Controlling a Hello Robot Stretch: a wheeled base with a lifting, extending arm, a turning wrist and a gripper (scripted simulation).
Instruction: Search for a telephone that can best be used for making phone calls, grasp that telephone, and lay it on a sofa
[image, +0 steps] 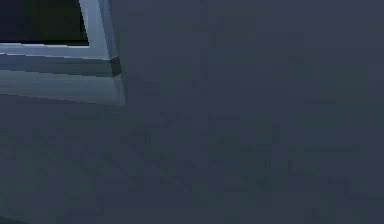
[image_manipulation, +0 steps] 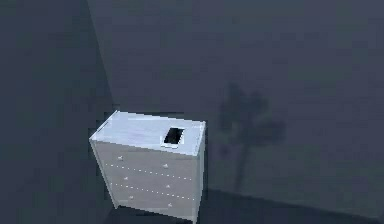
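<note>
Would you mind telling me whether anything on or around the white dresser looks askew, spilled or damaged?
Nothing stands out. The white dresser stands upright near the corner with its drawers flush, and the small dark flat thing, possibly a phone, lies flat on its top, inside the edges.

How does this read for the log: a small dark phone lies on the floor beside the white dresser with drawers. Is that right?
Not quite. The phone lies on top of the white dresser, toward the right end of its top, not on the floor beside it. The arm side view shows this. The rest stands: it is small and dark, and the dresser has drawers.
</note>
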